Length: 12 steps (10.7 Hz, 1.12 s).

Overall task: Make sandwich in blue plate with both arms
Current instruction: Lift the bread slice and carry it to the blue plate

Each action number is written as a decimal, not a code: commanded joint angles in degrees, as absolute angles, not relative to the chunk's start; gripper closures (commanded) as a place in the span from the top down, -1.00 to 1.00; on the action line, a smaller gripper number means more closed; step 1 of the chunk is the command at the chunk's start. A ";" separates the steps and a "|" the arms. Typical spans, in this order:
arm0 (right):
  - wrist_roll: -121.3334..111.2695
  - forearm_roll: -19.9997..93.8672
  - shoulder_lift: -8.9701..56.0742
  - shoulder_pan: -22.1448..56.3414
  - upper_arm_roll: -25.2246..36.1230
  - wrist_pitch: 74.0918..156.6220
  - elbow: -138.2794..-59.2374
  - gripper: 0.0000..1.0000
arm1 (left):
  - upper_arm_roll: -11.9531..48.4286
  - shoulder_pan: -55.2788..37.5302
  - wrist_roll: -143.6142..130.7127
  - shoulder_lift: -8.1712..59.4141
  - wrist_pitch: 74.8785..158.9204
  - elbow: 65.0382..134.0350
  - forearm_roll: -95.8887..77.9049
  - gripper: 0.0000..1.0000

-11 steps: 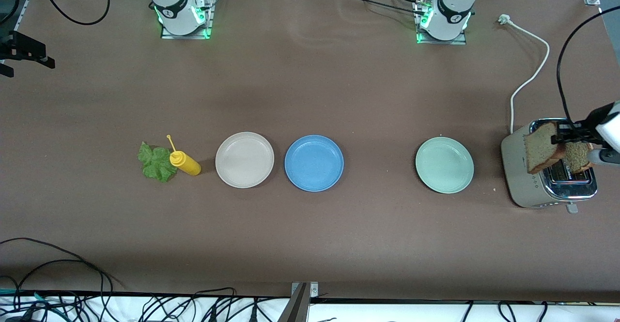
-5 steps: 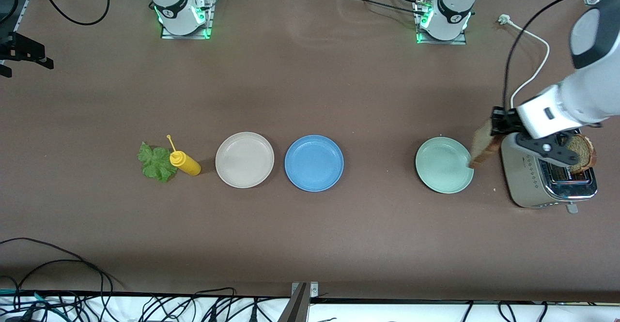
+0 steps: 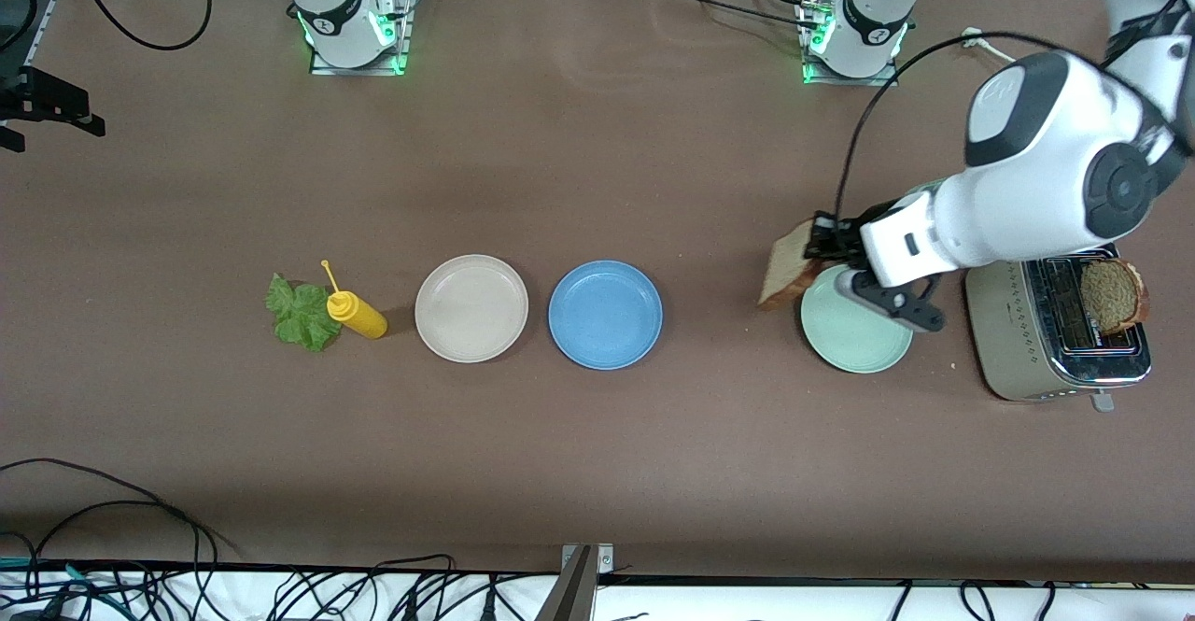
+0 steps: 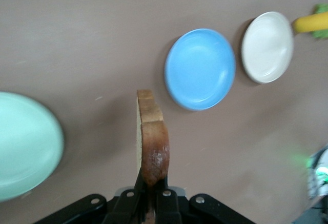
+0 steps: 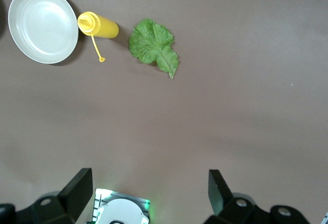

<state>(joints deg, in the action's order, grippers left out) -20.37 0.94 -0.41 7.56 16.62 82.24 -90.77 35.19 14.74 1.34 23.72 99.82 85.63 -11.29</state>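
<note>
Front view: your left gripper clamps one brown wholegrain bread slice over table; round blue plate bare. Right gripper waits, fingers apart.

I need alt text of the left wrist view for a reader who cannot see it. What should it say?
The left gripper holds a brown bread slice edge-on above the brown table. On the table lie the blue plate, a beige-white plate beside it, and part of a mint-green plate.
</note>
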 commanded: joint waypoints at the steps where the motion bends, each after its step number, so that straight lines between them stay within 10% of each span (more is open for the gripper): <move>1: -20.30 0.53 -0.18 7.38 16.61 82.00 -89.82 1.00 | 35.24 8.64 0.70 30.30 109.30 83.85 -17.74 -1.00; 5: -20.30 1.05 0.53 7.73 16.52 81.83 -89.91 1.00 | 35.07 0.10 0.97 40.49 126.44 83.85 -24.16 -1.00; 12: -20.21 1.67 2.63 8.09 16.08 82.62 -89.91 1.00 | 35.16 -0.70 2.11 48.24 127.71 83.14 -31.73 -1.00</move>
